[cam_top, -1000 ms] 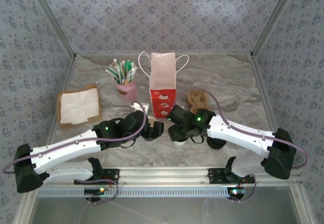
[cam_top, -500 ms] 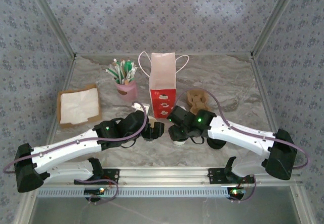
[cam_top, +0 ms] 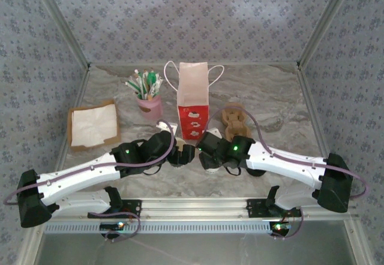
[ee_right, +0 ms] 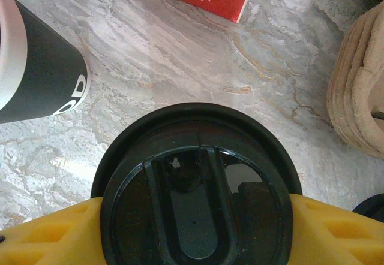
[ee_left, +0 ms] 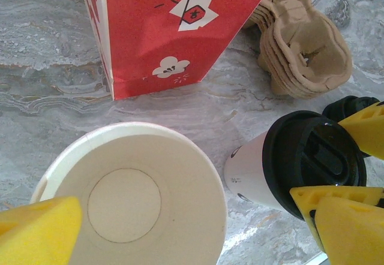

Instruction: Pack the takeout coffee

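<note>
Between the two arms, just in front of the red paper bag (ee_left: 162, 31), sat the takeout coffee (ee_left: 312, 157), its white wall below a round black lid. My right gripper (ee_right: 195, 232) held it by the lid, one yellow finger pressed against each side of the rim. Whether the cup's base was resting on the table (cam_top: 270, 91), I couldn't tell from either wrist camera.

Just beside the coffee, on its left, stood an open paper cup (ee_left: 129, 199) with no lid, white inside and with a dark lower band. My left gripper (ee_left: 195, 232) was spread wide around it. One finger overlapped the near rim, and the other was well clear of the cup, close to the coffee's lid. It wasn't clamping anything.

Behind the coffee, right of the bag, lay a stack of brown pulp cup carriers (ee_left: 303, 43). The bag stood upright, white above and red below, with its handles up. Further left were a pink cup of wrapped sticks (cam_top: 150, 105) and, well apart near the left edge, a brown tray of white napkins (cam_top: 93, 127).
</note>
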